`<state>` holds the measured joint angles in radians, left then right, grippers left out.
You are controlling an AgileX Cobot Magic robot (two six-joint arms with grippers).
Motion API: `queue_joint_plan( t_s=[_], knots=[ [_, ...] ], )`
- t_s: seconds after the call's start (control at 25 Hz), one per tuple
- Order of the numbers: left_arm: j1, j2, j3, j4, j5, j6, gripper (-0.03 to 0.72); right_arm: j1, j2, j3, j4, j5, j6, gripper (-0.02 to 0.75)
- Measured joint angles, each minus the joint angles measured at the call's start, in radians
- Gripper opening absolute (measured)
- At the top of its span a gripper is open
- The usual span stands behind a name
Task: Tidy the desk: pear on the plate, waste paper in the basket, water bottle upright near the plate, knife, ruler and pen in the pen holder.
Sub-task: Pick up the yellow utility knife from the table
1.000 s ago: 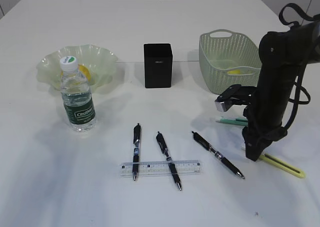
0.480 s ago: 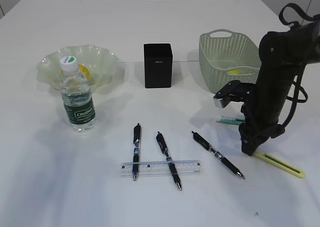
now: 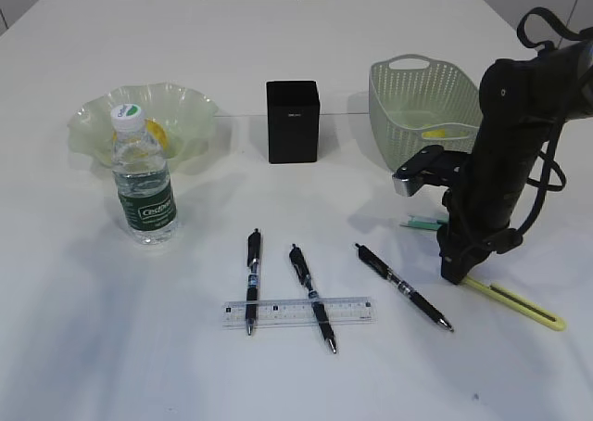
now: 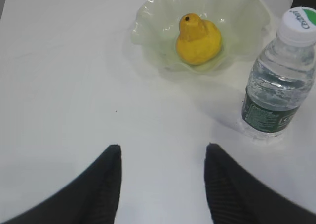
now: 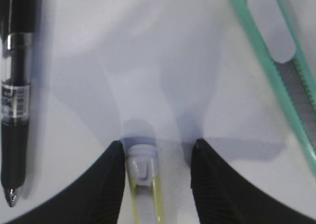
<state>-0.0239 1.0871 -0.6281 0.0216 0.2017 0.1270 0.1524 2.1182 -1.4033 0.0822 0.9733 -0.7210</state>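
My right gripper [image 3: 451,274] [image 5: 157,145] is open and low over the table, astride the grey end of a yellow utility knife [image 3: 521,307] [image 5: 143,182]; the knife lies close to the left finger. A green utility knife [image 3: 426,223] [image 5: 276,61] lies just behind. Three black pens [image 3: 252,268] [image 3: 310,296] [image 3: 403,287] and a clear ruler [image 3: 298,312] lie at front centre. The black pen holder [image 3: 293,121] stands at the back. The yellow pear [image 4: 197,34] sits in the green plate [image 4: 148,26] [image 3: 93,124]. The water bottle [image 3: 144,184] [image 4: 279,81] stands upright beside it. My left gripper [image 4: 162,150] is open and empty.
A pale green basket [image 3: 426,115] stands at the back right with a small yellow item [image 3: 433,134] inside; what it is I cannot tell. The nearest pen [image 5: 17,86] lies left of my right gripper. The left arm is out of the exterior view.
My right arm has shifted left and slightly back along the yellow knife, so the gripper now sits at the knife's left end. Nothing else has moved.
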Motion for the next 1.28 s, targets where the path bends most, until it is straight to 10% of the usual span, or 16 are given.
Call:
queue_joint_plan(
  t_s=[1.28],
  knots=[
    [0.000,0.000,0.000,0.000,-0.009,0.000,0.382,0.000,0.013,-0.010,-0.056,0.091,0.006,0.333]
  ],
)
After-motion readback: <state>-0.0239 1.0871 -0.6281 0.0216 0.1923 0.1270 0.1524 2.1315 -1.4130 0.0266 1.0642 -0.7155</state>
